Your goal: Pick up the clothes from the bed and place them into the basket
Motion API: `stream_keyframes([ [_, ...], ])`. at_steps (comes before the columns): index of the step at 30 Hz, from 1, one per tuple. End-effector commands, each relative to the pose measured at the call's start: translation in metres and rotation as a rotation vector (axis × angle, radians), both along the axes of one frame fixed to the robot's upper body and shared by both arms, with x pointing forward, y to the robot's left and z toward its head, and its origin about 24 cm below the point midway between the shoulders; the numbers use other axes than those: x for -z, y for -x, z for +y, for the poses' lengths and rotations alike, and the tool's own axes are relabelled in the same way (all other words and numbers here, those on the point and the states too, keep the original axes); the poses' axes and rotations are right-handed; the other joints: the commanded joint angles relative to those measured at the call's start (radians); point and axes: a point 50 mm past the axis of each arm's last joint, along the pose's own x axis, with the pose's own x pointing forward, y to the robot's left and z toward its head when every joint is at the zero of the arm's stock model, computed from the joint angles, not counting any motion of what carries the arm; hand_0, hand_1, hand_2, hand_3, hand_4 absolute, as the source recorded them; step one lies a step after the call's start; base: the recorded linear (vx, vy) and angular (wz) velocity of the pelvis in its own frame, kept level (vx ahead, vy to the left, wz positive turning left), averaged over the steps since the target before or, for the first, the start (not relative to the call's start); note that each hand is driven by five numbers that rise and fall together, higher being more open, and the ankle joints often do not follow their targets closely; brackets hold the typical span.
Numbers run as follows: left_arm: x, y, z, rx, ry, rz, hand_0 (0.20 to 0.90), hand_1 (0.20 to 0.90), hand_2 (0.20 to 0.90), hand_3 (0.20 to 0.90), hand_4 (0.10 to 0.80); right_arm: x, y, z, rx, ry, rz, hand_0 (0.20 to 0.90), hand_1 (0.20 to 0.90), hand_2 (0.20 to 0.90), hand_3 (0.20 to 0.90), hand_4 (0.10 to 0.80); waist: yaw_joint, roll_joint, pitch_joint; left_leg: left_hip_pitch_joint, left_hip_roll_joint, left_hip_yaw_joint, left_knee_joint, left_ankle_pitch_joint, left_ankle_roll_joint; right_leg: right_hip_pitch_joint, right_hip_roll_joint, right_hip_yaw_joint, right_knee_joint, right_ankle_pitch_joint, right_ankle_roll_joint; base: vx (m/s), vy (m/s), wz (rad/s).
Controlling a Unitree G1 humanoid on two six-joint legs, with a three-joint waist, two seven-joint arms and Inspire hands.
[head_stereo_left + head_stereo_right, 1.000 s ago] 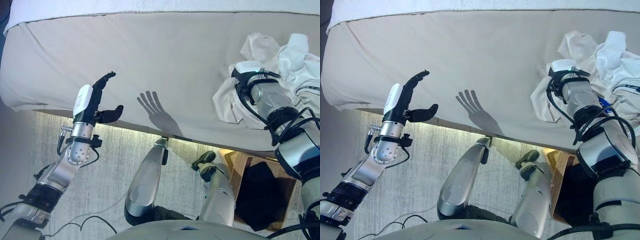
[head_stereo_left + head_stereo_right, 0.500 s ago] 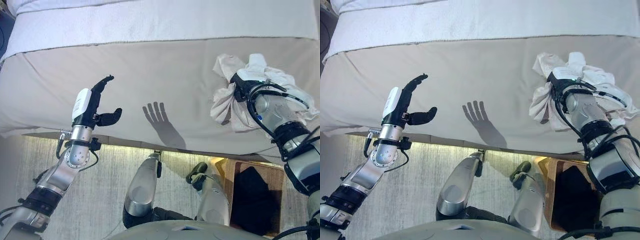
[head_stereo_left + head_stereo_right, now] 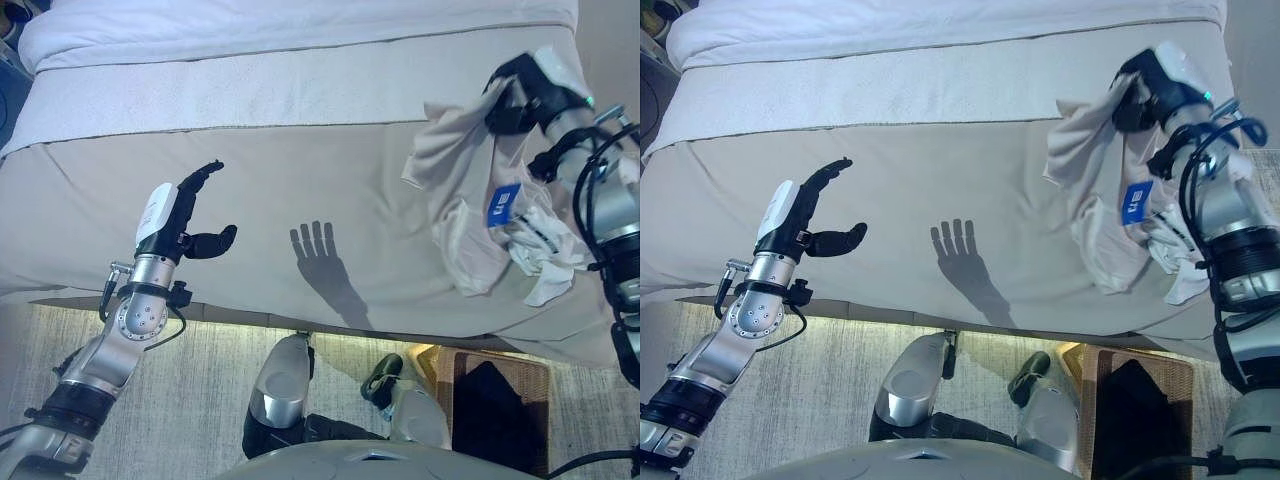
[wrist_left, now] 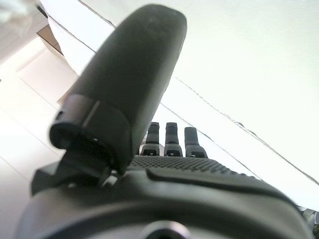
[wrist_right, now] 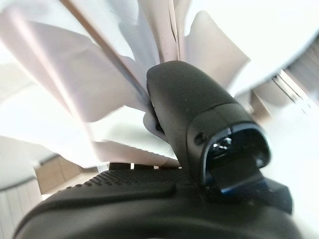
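From the head views we see the right hand point(image 3: 1150, 88) pinching white clothes point(image 3: 1105, 215), which hang below it over the bed point(image 3: 300, 150). The left hand point(image 3: 180, 215) hovers spread, well apart. Right wrist view: thumb point(image 5: 192, 107) clamped on cloth. Left wrist view: fingers point(image 4: 171, 139) straight, holding nothing.

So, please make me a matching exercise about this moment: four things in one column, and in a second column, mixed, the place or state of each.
Things:
1. left hand
2. right hand
3. white clothes
4. basket

Places or states:
a. on the floor by the bed, something dark inside
b. open, holding nothing, over the bed's edge
c. hanging from a hand, above the bed
d. closed on cloth

Pairs: 1-b, 2-d, 3-c, 4-a
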Motion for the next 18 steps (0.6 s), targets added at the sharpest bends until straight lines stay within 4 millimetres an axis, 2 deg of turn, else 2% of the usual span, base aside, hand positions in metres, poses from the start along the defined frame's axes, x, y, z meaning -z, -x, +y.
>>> stream_keyframes([
  [1, 0.001, 0.010, 0.012, -0.021, -0.015, -0.019, 0.900, 0.900, 0.900, 0.900, 0.800, -0.058, 0.008, 0.022, -0.108, 0.009, -0.208, 0.300, 0.300, 0.300, 0.200, 0.100, -0.002, -0.080, -0.287, -0.011, 0.054, -0.001, 0.066, -0.106, -0.046, -0.002, -0.025, 0.029, -0.036, 0.058, 0.056, 0.000, 0.000, 0.00],
  [10, 0.018, 0.008, 0.016, -0.050, 0.000, 0.060, 0.900, 0.900, 0.900, 0.900, 0.800, -0.107, 0.019, 0.024, -0.079, 0.014, -0.297, 0.300, 0.300, 0.300, 0.200, 0.100, -0.025, -0.105, -0.370, 0.064, 0.050, 0.025, -0.101, -0.048, -0.054, 0.039, 0.006, 0.027, -0.108, 0.079, 0.068, -0.004, 0.036, 0.00],
  [18, 0.031, 0.008, 0.020, -0.078, 0.005, 0.095, 0.900, 0.900, 0.900, 0.900, 0.800, -0.148, 0.046, 0.004, 0.017, -0.042, -0.459, 0.300, 0.300, 0.300, 0.200, 0.100, -0.075, -0.128, -0.414, 0.114, 0.051, 0.063, -0.154, -0.048, -0.049, 0.051, 0.026, 0.054, -0.121, 0.075, 0.067, -0.004, 0.032, -0.04],
])
